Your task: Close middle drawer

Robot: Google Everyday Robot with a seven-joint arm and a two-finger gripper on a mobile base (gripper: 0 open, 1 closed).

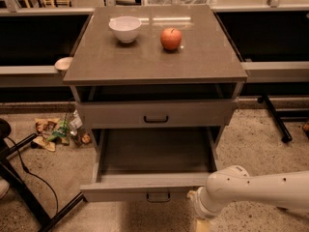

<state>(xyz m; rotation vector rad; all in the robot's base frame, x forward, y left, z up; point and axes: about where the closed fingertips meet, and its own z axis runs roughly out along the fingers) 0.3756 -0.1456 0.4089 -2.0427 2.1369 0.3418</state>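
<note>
Nearest, low in front of the cabinet [154, 62] and off its right front corner: gripper [203, 224] at the end of a white arm [260, 190] entering from the right, only a tan stub of it in view at the bottom edge; cannot tell whether open or closed, nor whether touching anything. Left of the cabinet, equally near, black stand legs [29, 202] on the speckled floor. Next, the middle drawer [120, 190], drawn far out of the cabinet's front, a wide shallow grey tray with a low front panel and a small dark handle [158, 196] at its centre. Higher in the cabinet, a taller grey drawer front [106, 115] with a black handle [156, 119], flush and shut, under a dark open slot. On the floor by the cabinet's left side, a heap of crumpled wrappers [58, 129]. On the cabinet's top, toward the back, a white bowl [125, 28] at left and a red apple [171, 38] near it to the right, not touching. Flanking the cabinet's rear, a long grey ledge [24, 71]
</note>
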